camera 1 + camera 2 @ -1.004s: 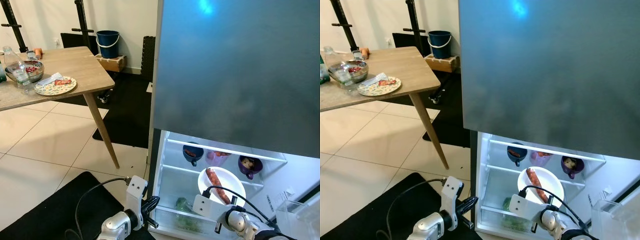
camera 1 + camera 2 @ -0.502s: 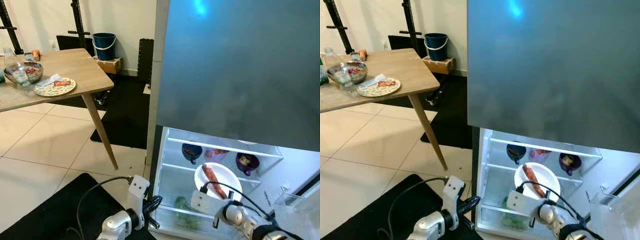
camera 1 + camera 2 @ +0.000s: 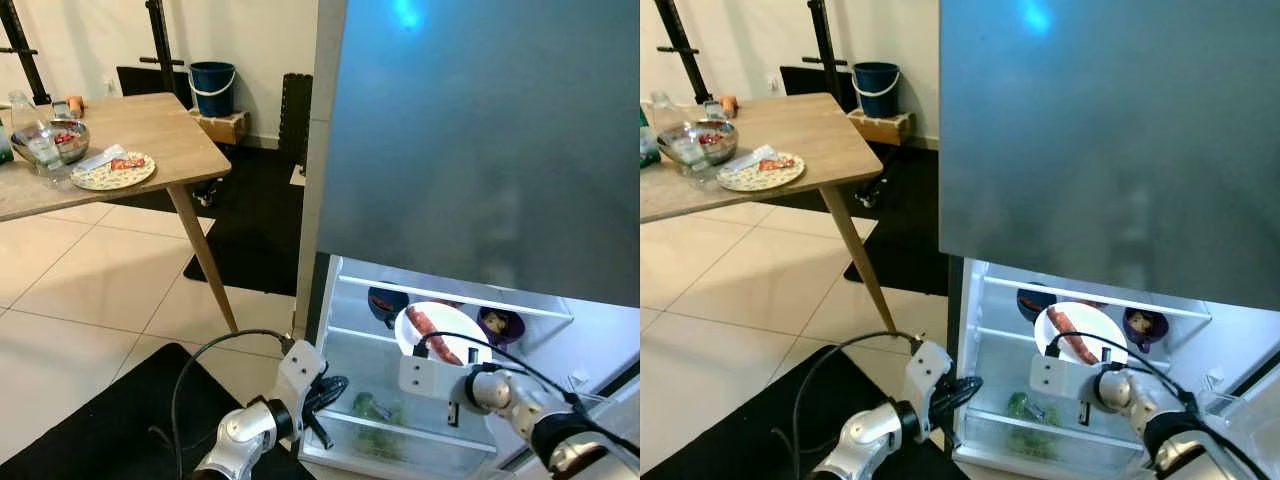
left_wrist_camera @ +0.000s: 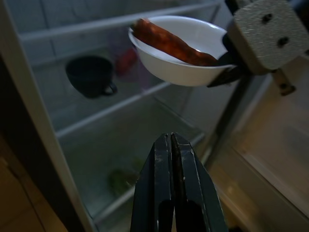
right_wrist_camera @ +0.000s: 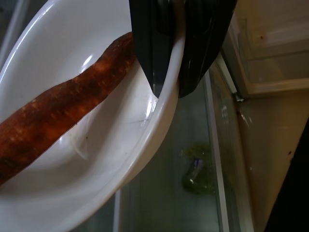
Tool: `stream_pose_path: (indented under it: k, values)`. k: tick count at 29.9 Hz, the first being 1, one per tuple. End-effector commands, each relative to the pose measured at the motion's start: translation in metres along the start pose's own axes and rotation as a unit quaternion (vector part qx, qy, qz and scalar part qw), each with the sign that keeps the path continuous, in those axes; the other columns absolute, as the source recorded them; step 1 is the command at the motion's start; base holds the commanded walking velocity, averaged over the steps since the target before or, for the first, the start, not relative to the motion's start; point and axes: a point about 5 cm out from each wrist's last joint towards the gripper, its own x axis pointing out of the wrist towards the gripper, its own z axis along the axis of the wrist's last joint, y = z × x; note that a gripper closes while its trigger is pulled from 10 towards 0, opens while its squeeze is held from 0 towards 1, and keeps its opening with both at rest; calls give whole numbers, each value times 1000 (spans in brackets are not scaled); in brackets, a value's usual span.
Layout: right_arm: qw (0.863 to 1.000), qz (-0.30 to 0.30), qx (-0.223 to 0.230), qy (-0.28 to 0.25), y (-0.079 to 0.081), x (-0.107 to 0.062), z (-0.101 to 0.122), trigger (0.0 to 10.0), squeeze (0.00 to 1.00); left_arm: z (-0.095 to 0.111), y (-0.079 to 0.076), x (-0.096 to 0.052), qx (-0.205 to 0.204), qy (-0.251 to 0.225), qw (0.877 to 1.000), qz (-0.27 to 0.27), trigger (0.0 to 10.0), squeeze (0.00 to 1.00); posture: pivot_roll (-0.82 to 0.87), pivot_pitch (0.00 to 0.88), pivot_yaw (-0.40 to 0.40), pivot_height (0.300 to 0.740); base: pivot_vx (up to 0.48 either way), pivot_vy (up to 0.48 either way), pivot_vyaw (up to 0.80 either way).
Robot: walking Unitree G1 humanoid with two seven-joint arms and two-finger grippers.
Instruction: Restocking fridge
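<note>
Right wrist view puts my right gripper [image 5: 169, 72] pinching the rim of the white bowl [image 5: 96, 159], one black finger inside the rim and one outside. A long reddish-brown sausage [image 5: 63, 116] lies across the bowl's inside, one end reaching up to the fingers. Below the bowl I can make out the glass front of the crisper drawer with something green [image 5: 195, 174] behind it.

From my head, the bowl [image 3: 440, 335] hangs inside the open lower compartment of the fridge [image 3: 480, 150], in front of the upper shelf, with my right arm reaching in from the lower right. A dark blue cup [image 3: 385, 303] stands on that shelf to the bowl's left and a purple cup [image 3: 500, 325] to its right; a pinkish container behind the bowl is mostly hidden. The big grey upper door is closed above.

My left gripper [image 4: 173, 159] has its fingers pressed together with nothing between them, pointing into the fridge below the bowl, near the compartment's left edge.

Off to my left stands the wooden worktop [image 3: 160, 140], carrying a patterned plate [image 3: 112, 172], a metal bowl [image 3: 55, 142] and a clear bottle [image 3: 30, 125]. A blue bucket [image 3: 214, 88] sits by the far wall.
</note>
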Motion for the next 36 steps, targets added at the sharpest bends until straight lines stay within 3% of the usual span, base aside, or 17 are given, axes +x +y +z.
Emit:
stream_pose_path:
  k: [1,8,20,30,36]
  values:
    - [1000,5,0,-15,-11,-8,1,10000,0,0,2,-3,19,3,1000,3,10000,0,-115,5,-61,740,0,0,0]
    - [1000,14,12,-26,-30,-26,-3,10000,0,-1,0,-6,29,1,1000,6,10000,0,-114,7,-60,721,0,0,0]
    - [997,57,9,-41,-39,-53,0,10000,0,1,1,-5,44,1,999,12,10000,0,-113,7,-59,657,0,0,0]
    - [998,43,11,-46,-48,-61,8,10000,0,7,2,-1,51,-8,999,11,10000,0,-115,7,-59,607,0,0,0]
    - [998,42,9,-54,-52,-68,13,10000,0,9,1,0,56,-10,998,9,10000,0,-115,7,-59,607,0,0,0]
